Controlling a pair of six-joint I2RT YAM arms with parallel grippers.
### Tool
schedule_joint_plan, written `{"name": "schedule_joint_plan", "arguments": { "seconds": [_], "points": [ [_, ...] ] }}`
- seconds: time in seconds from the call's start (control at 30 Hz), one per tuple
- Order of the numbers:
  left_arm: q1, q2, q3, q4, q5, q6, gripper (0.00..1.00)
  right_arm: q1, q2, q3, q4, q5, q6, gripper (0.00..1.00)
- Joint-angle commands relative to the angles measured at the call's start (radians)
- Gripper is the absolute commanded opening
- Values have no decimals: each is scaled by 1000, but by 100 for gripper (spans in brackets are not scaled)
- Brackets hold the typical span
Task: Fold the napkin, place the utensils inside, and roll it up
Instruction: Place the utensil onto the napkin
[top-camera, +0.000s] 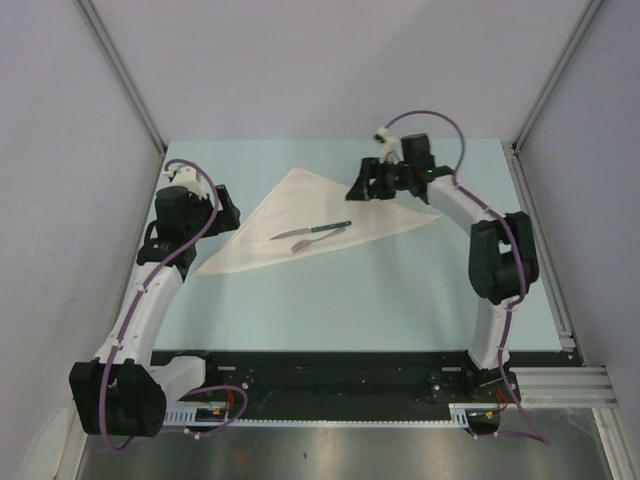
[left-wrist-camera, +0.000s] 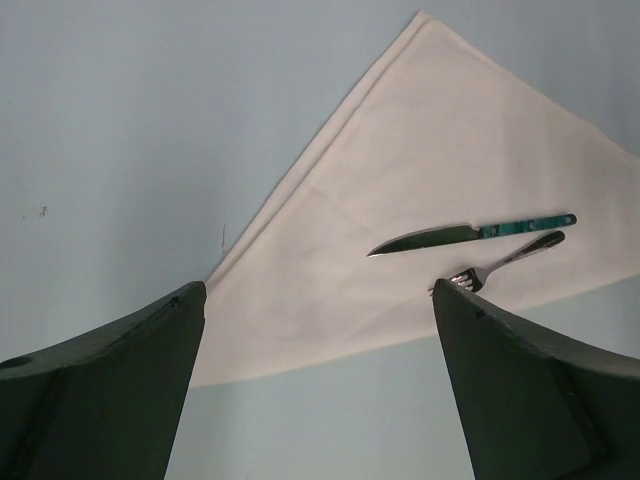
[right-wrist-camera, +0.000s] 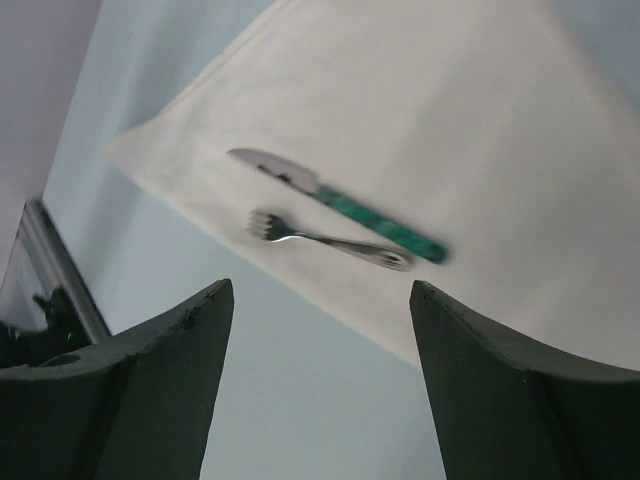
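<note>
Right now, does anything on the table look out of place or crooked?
Nothing stands out. The napkin lies folded into a triangle, with the knife and fork side by side on it, near its long edge.

1. The left arm (top-camera: 150, 300) and right arm (top-camera: 490, 325) have smooth white link shells joined by blocky black joint housings.
2. A purple cable (top-camera: 186, 250) trails back from the left gripper (top-camera: 230, 210). A second purple cable (top-camera: 440, 116) loops behind the right gripper (top-camera: 354, 190).
3. Both grippers are black.
4. Close up, the left fingers (left-wrist-camera: 100, 390) and right fingers (right-wrist-camera: 510, 390) are matte, dark, broad wedges narrowing to their tips.
5. A small green light (top-camera: 430, 172) glows just behind the right gripper.
</note>
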Motion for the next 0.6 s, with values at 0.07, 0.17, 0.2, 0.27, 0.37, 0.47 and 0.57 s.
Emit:
{"name": "schedule_joint_plan", "arguments": {
  "seconds": [0.07, 0.17, 0.2, 0.27, 0.37, 0.47, 0.57],
  "points": [
    [10, -50, 27, 9, -32, 4, 100, -285, -105, -210, 62, 140, 144, 72],
    [12, -36, 36, 0, -20, 5, 100, -370, -134, -278, 77, 198, 166, 72],
    [12, -34, 39, -2, -18, 5, 100, -384, -139, -289, 82, 219, 171, 72],
    [13, -30, 39, -3, -9, 4, 100, -410, -140, -310, 91, 235, 181, 72],
    [18, -30, 39, 0, 4, 0, 100, -438, -125, -332, 106, 252, 192, 72],
    [19, -27, 39, 0, 7, 0, 100, -446, -104, -329, 112, 262, 197, 72],
    [22, -28, 39, -2, 5, 2, 100, -450, -79, -326, 125, 281, 211, 67]
  ]
}}
